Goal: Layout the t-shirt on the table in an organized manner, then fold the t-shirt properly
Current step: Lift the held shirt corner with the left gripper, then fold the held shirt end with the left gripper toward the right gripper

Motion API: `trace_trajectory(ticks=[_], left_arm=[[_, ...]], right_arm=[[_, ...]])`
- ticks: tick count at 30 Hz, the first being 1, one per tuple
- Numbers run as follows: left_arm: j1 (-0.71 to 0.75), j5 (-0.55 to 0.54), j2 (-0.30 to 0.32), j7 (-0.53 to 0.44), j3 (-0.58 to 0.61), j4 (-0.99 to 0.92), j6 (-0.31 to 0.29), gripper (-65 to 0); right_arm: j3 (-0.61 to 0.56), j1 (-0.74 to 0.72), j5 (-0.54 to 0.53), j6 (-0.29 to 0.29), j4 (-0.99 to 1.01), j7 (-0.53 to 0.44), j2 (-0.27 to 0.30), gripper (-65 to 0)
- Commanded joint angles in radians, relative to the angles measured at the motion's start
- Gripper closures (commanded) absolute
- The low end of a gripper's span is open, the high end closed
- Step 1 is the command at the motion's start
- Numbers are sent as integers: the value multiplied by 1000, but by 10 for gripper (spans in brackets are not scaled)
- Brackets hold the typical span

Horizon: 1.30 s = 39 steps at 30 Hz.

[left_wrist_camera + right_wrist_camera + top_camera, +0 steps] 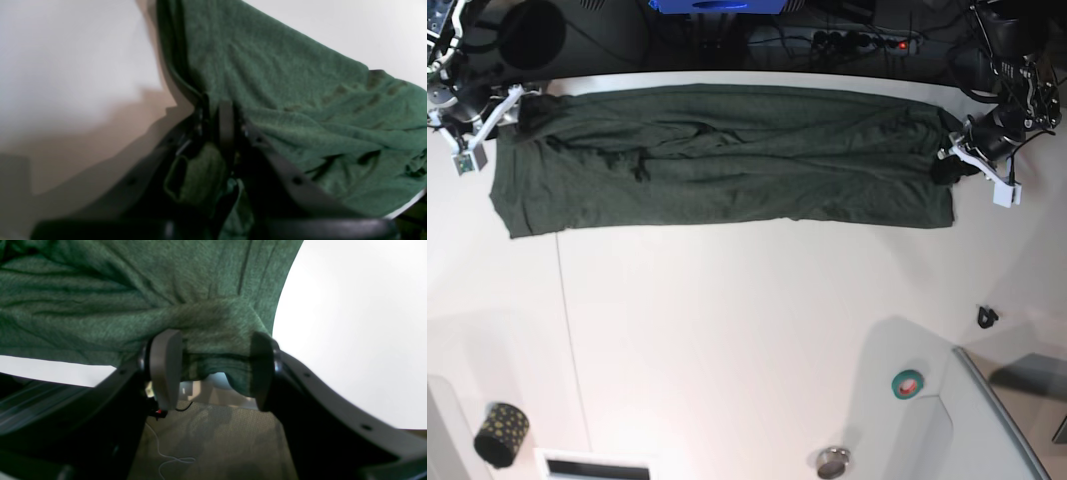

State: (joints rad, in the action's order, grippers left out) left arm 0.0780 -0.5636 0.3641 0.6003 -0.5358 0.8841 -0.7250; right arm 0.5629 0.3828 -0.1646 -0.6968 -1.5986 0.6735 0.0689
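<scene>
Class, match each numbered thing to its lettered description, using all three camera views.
Things:
1. t-shirt
2. left hand
3. right hand
4. tape ring

Descriptions:
A. jaws apart, with the shirt's edge between them
B. dark green, stretched long across the white table
C. closed on a pinch of green fabric
D. small and teal, lying well away from the shirt

Pairs: 1-B, 2-C, 3-A, 4-D
</scene>
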Motion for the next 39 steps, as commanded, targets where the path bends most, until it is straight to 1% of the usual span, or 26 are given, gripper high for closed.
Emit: trace_trajectory(ticks=[1,4,8,10,13,16,19,21,24,26,29,32,36,39], left_arm=[[3,32,33,16,-4,24,27,0],[29,30,49,16,-5,96,27,0],[118,30,42,17,-111,274,27,0],[164,30,39,19,-131,378,27,0],[233,32,19,17,-129,530,27,0],[279,47,-26,20,-126,662,27,0],[293,136,-75,23,-62,751,27,0],[305,230,-118,23,9,789,27,0],[305,345,-176,23,102,814,27,0],[300,397,-211,23,151,817,27,0],[285,445,-250,23,216,824,27,0],[274,475,-276,23,250,832,27,0],[259,486,-304,23,253,852,27,0],[248,483,-307,25,253,872,27,0]], right_arm=[[6,0,-10,-1,-19,-13,13,-305],[6,2,-10,-1,-19,-13,13,-305],[6,0,-10,-1,-19,-13,13,-305],[6,0,-10,-1,-19,-13,13,-305],[6,-2,-10,-1,-19,-13,13,-305],[6,-5,-10,-1,-19,-13,13,-305],[6,-9,-10,-1,-21,-10,13,-305],[6,-12,-10,-1,-21,-10,13,-305],[6,-14,-10,-1,-21,-10,13,-305],[6,-14,-10,-1,-21,-10,13,-305],[6,-14,-10,-1,-21,-10,13,-305],[6,-14,-10,-1,-21,-10,13,-305],[6,-14,-10,-1,-21,-10,13,-305],[6,-14,-10,-1,-21,-10,13,-305]])
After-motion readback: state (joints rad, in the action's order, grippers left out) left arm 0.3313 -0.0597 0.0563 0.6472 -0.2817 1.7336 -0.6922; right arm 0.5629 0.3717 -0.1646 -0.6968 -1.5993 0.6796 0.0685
